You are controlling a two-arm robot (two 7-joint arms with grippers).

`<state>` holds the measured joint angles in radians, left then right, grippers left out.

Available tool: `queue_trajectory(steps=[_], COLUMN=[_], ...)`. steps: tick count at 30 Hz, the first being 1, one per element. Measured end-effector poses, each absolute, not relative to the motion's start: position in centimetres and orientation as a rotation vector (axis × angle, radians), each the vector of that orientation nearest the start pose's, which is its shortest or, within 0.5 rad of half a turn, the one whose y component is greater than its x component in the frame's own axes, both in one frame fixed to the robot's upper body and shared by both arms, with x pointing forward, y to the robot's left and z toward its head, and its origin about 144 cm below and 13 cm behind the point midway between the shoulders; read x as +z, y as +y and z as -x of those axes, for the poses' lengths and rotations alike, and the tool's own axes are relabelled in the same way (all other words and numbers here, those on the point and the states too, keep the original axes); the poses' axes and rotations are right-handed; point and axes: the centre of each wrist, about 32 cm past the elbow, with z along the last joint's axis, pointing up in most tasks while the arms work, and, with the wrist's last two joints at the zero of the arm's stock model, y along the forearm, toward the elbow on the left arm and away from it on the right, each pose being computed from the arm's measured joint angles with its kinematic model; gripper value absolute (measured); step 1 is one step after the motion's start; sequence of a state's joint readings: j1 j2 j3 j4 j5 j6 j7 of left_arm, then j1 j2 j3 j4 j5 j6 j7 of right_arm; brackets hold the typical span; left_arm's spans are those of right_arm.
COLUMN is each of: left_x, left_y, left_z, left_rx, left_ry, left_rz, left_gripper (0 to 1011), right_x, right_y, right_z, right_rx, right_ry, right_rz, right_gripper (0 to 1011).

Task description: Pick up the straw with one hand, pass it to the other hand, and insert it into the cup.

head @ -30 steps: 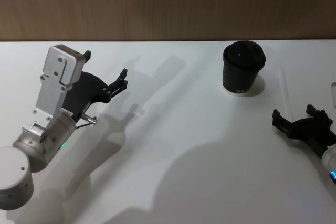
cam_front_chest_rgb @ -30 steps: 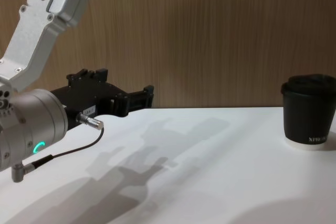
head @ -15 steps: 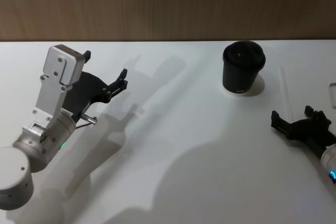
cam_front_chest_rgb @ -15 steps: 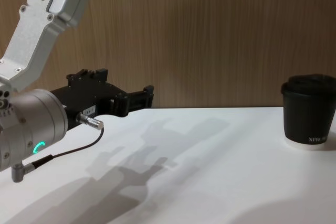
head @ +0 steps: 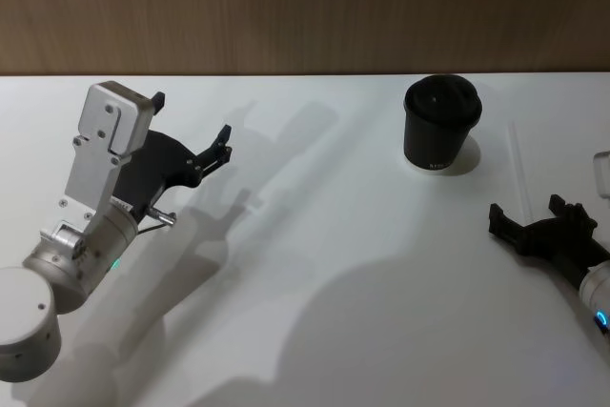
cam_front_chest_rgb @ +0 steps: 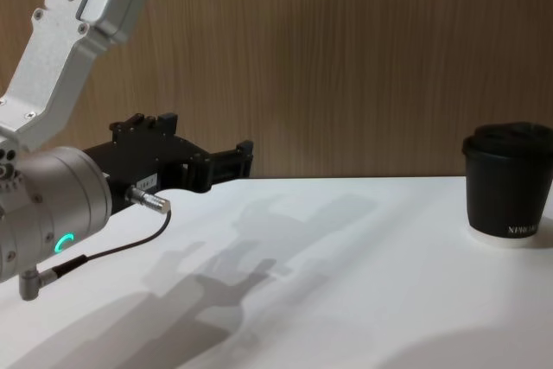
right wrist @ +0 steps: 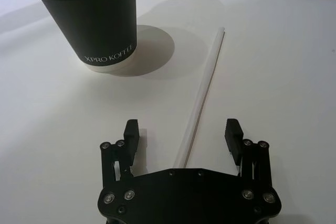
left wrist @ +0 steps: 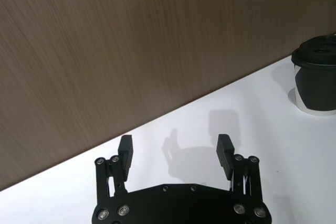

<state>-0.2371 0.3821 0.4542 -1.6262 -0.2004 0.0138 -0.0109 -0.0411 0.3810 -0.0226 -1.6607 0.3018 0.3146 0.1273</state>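
Straw (right wrist: 202, 98): lies flat on the tabletop (head: 315, 235), just right of the cup (head: 441, 123) and apart from it. Its near end runs in between the fingers of the right hand (right wrist: 182, 129), touching neither.
Change: over the last second the right hand (head: 526, 210) has sunk very slightly. Straw and cup have not shifted.
Right hand: fingers spread wide and holding nothing, low over the tabletop and straddling the straw's near end.
Meaning for the task: treat this as final lining-up for the grasp. The pick-up is not yet made, and the pass and the insertion are still to come.
Cup: upright with its lid on, at the far right of the tabletop.
Left hand (head: 191, 113): unchanged, fingers apart and empty, over the left side of the tabletop, well apart from the straw. You will need it for the handover.
Writing: white print on the cup wall (right wrist: 89, 22) reads "XPRO KOFFE", with the final letter unclear. You will find no other legible marking.
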Motion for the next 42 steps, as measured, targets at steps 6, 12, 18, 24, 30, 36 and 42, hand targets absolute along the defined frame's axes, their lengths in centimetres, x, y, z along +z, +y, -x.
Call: queue_trajectory(steps=[6,12,18,24,30,36,42], left_x=[120.44,120.44,120.44,120.44,120.44,120.44,120.44], left_y=[19.84,19.84,19.84,19.84,19.84,19.84,19.84], left_z=[-49.20,-49.20,-49.20,-49.20,-49.20,-49.20,-49.20], left_rx=[1.124,1.124,1.124,1.124,1.124,1.124,1.124], left_ry=[-0.268,-0.268,-0.268,-0.268,-0.268,-0.268,-0.268], left_rz=[-0.061,-0.061,-0.061,-0.061,-0.061,-0.061,-0.061], left_gripper=[1003,1003,1003,1003,1003,1003,1002], right_x=[117.09,117.07,117.06,117.05,117.04,117.04,117.03], right_y=[-32.12,-32.12,-32.12,-32.10,-32.10,-32.09,-32.09], right_z=[-44.82,-44.84,-44.85,-44.87,-44.87,-44.88,-44.88], right_rx=[-1.392,-1.392,-1.390,-1.390,-1.389,-1.389,-1.389], right_ry=[0.168,0.170,0.171,0.173,0.173,0.174,0.174], right_rz=[0.268,0.268,0.269,0.269,0.269,0.269,0.269], right_gripper=[906,750,555,368,172,35,6])
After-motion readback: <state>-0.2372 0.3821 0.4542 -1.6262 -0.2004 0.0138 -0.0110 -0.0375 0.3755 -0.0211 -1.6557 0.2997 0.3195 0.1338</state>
